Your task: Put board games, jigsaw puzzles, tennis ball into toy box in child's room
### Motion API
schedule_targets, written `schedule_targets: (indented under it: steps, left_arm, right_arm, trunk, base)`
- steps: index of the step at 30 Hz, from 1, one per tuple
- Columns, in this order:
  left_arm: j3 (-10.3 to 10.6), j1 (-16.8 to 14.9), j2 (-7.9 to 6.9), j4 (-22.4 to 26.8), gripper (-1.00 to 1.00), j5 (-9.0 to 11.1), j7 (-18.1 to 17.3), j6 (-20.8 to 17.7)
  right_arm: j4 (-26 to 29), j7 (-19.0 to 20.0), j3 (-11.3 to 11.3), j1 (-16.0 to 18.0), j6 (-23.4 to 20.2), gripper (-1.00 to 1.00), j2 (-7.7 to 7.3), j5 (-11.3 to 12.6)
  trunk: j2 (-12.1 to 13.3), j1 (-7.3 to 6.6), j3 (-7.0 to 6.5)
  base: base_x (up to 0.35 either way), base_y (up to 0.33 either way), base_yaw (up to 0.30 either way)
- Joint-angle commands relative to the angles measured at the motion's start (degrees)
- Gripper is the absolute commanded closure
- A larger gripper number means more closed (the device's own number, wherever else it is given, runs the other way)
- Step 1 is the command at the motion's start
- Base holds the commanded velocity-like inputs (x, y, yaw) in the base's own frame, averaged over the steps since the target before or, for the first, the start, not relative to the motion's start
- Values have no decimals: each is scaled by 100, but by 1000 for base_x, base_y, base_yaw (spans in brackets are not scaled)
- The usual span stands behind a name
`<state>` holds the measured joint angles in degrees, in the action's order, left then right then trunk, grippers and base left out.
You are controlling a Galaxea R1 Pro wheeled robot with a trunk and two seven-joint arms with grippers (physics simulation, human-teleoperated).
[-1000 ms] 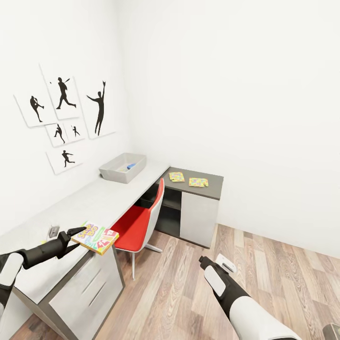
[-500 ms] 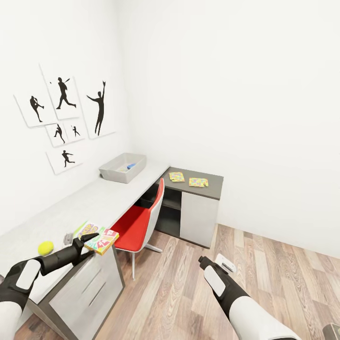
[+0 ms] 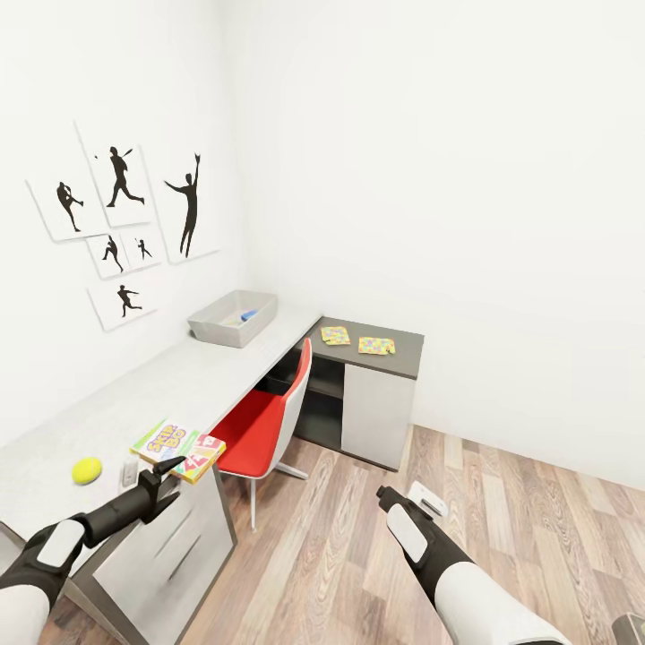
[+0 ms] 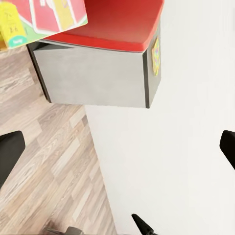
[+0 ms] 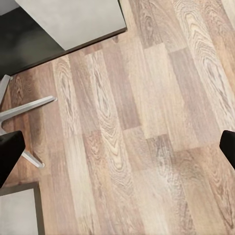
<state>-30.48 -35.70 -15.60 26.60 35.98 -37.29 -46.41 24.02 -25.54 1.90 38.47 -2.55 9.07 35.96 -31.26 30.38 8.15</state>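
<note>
In the head view we are looking across a long pale grey table (image 3: 179, 381) that is running along the wall under the black sports silhouette pictures (image 3: 121, 215). The green Skip-Bo board game (image 3: 179, 450) is lying flat at the table's near edge, with the tennis ball (image 3: 87, 469) resting near it on the tabletop. We are holding the left gripper (image 3: 161, 479) just beside the game box, its fingers standing apart and gripping nothing; in the left wrist view the box (image 4: 41, 19) is showing beyond the dark fingertips (image 4: 10, 154). The toy box (image 3: 233, 319) is sitting at the table's far end, with something blue lying inside it. The two jigsaw puzzles (image 3: 356, 340) are lying side by side, slightly apart, on the dark top of the corner cabinet (image 3: 381, 408). A red chair (image 3: 264, 421) is standing at the table. We are hanging the right gripper (image 3: 387, 498) over the wood-plank floor (image 5: 137, 147), its fingers spread wide and empty.
</note>
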Motion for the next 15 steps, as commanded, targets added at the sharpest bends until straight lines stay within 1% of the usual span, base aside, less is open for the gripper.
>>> schedule_targets:
  steps: [1,4,9,13,15]
  left_arm:
    - [-54,-7,12,-34,-100,-8,-13,26]
    - [-100,-7,28,-145,-100,-2,-8,107]
    - [-119,-7,52,-209,-100,-10,-2,160]
    - [-125,-7,81,-227,-100,-17,1,397]
    - [-125,-7,87,-253,-100,-14,2,585]
  right_arm:
    - [11,-39,21,3,-30,-100,-2,20]
    - [24,-42,26,3,-33,-100,-2,29]
    - [65,-48,19,3,-43,-100,-5,31]
    - [157,-31,7,3,-38,-100,0,29]
    - [357,-28,5,7,-38,-100,0,30]
  trunk:
    - [-10,2,11]
    - [-10,2,11]
    - [-10,2,11]
    - [-10,2,11]
    - [-10,2,11]
  base:
    - [0,0,0]
    - [0,0,0]
    - [0,0,0]
    - [0,0,0]
    - [0,0,0]
